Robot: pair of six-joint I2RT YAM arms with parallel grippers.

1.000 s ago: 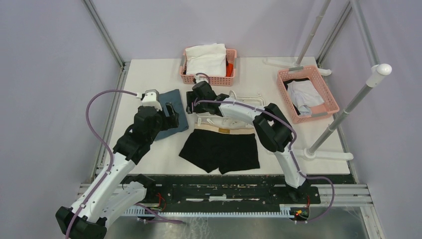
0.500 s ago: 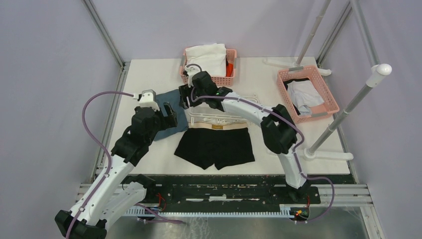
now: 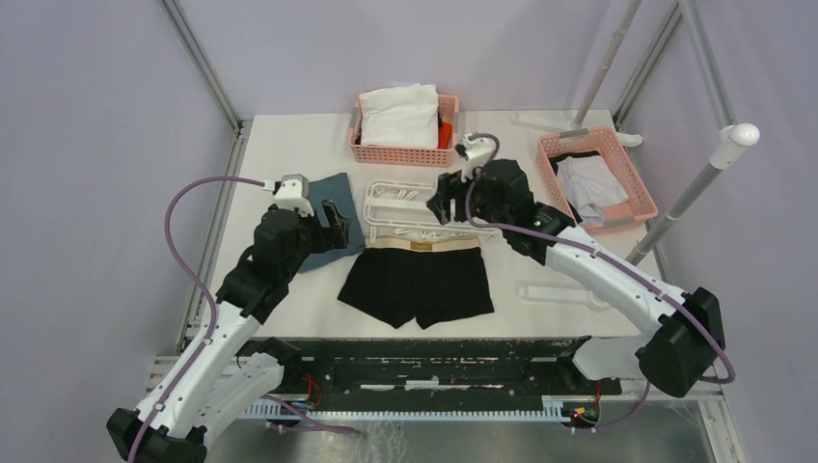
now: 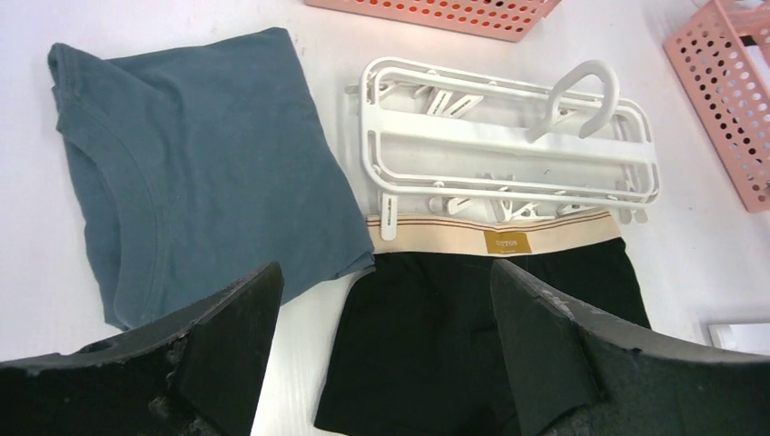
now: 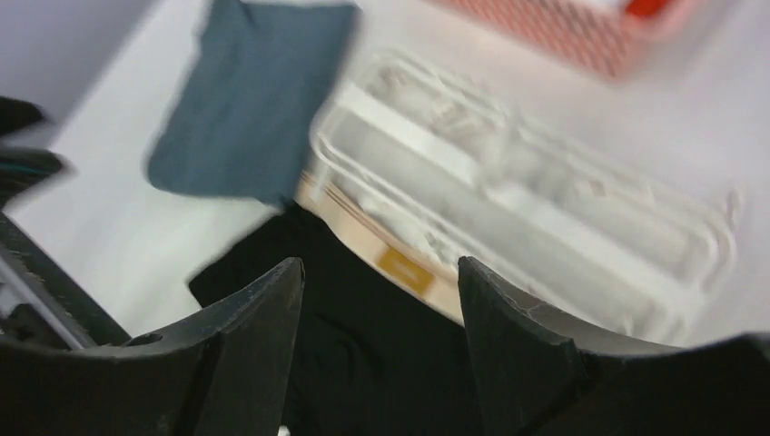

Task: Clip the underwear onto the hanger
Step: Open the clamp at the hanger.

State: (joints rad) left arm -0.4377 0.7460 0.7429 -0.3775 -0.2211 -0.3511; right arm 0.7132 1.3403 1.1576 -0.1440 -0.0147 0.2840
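Top external view: black, soft-fabric boxer briefs with a beige waistband [image 3: 417,285] lie flat and unclipped at the middle of the white worktop [image 3: 289,294]. A white plastic rectangular drying hanger [image 3: 400,204] with a top hook and small clips lies flat at their twelve o'clock, the clips of its near rail reaching the waistband's edge. The left hand [image 3: 333,214] hangs at the briefs' ten o'clock, over a folded blue-grey cloth [image 3: 344,193] that lies just beside the hanger's nine o'clock end. The left wrist view shows its two black fingers [image 4: 227,336] spread wide with nothing between them, and the briefs, hanger and cloth all in sight beyond. The right hand [image 3: 446,200] sits above the hanger's three o'clock end. Its own wrist view is blurred, yet the fingers [image 5: 245,345] can be made out parted and bare, with the waistband and hanger rails below them. A pink mesh plastic basket [image 3: 403,154] of white laundry stands at the hanger's twelve o'clock. A second pink basket [image 3: 553,176] sits toward the worktop's two o'clock edge, well apart from the briefs.
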